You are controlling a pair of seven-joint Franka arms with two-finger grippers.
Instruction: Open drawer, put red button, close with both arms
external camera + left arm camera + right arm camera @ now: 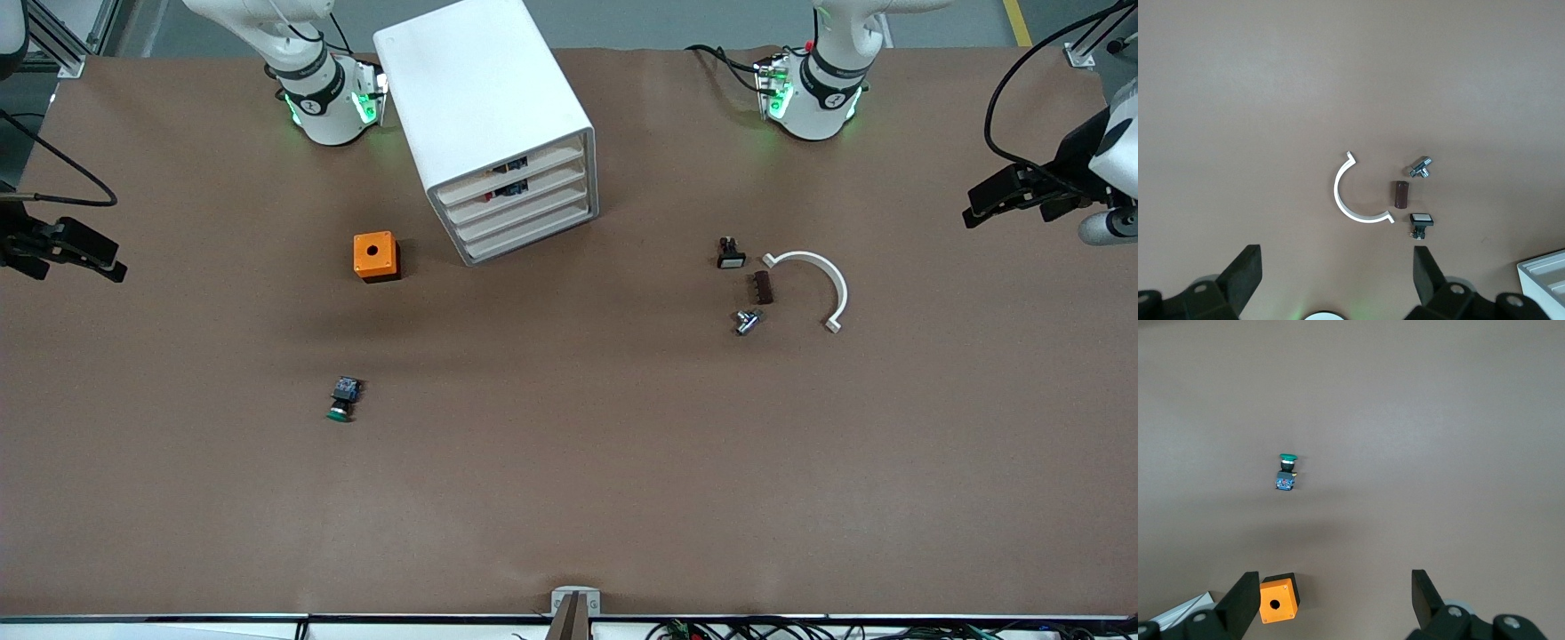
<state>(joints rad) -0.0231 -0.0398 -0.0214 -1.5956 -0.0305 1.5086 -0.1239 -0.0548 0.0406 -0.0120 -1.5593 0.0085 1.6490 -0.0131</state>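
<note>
Up front, the red button [491, 196] shows inside the drawer [520, 195], shut in the white cabinet [484, 107]. Left wrist view: left gripper [1338, 277] wide open, empty. Right wrist view: right gripper [1331, 600] wide open, empty, away from the orange box [1278, 599]

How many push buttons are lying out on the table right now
1: a green button lies on the table, nearer the front camera than the orange box. Small dark parts show in the cabinet, so others may be hidden.
</note>
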